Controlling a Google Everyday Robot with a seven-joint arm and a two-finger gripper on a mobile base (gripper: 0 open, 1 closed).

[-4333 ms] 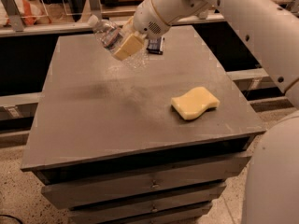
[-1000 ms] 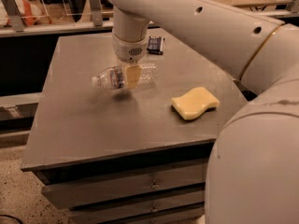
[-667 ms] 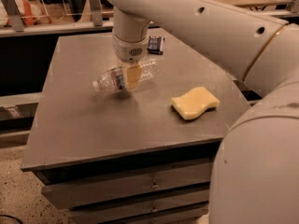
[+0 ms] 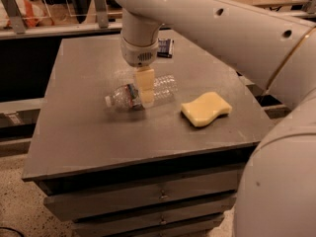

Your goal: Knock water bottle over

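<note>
The water bottle (image 4: 165, 87) is clear and ribbed, with a white cap pointing left and a red and blue label band. It lies on its side near the middle of the grey table (image 4: 84, 137). My gripper (image 4: 146, 96) comes straight down from the white arm and is open around the bottle's middle. One cream finger (image 4: 145, 85) crosses the front of the bottle and the other is hidden behind it.
A yellow wavy sponge (image 4: 205, 109) lies to the right of the bottle. A small black rectangular object (image 4: 165, 47) sits at the table's back, behind the arm. The big white arm spans the upper right. Drawers run below the table's front edge.
The gripper has come down and a little to the right with the bottle. The bottle was tilted just above the table; now it lies flat on its side. The sponge has not moved.
</note>
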